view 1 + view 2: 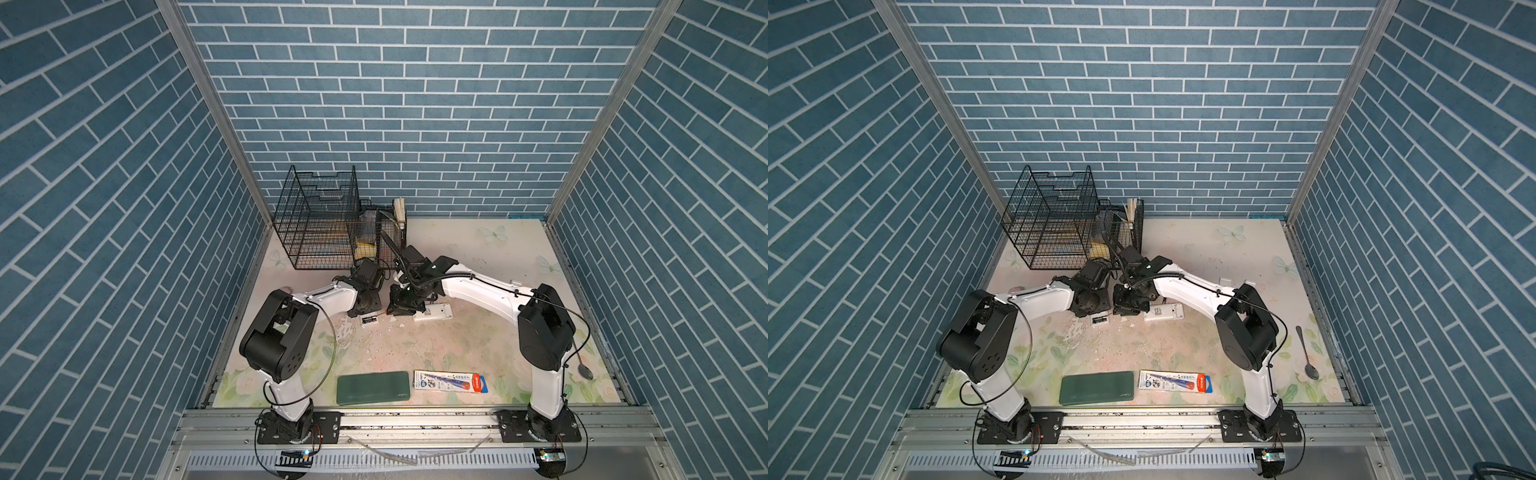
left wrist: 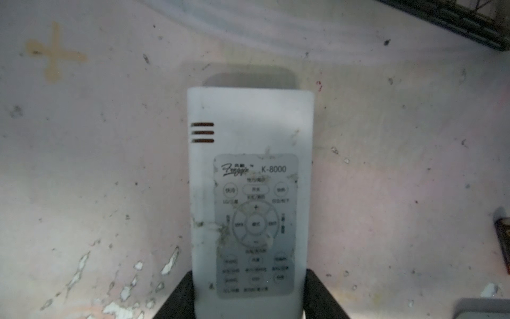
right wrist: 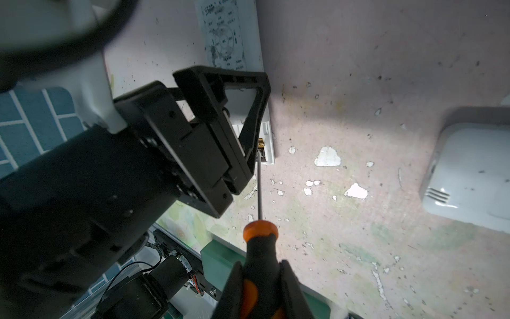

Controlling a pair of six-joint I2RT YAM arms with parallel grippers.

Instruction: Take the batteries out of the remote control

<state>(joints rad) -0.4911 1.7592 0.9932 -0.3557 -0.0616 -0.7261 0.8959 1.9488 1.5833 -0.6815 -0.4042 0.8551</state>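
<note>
Right wrist view, read with the left wrist view. Risks: the remote control point(image 2: 249, 165), at mid-table just left of centre, may be twisted out of the left gripper point(image 2: 249, 301) if levering is forced. The screwdriver point(image 3: 259, 234) tip, set at the gold end of the one battery point(image 3: 261, 143) seen at the remote's exposed end, may be skidded off, so that the casing is gouged or the cell is flung across the table point(image 3: 358, 82). Grip: the left gripper is set about half wide and clamped across the remote's sides; the right gripper point(image 3: 260, 292) is nearly closed, clenched on the screwdriver handle. Other batteries cannot be seen.
</note>
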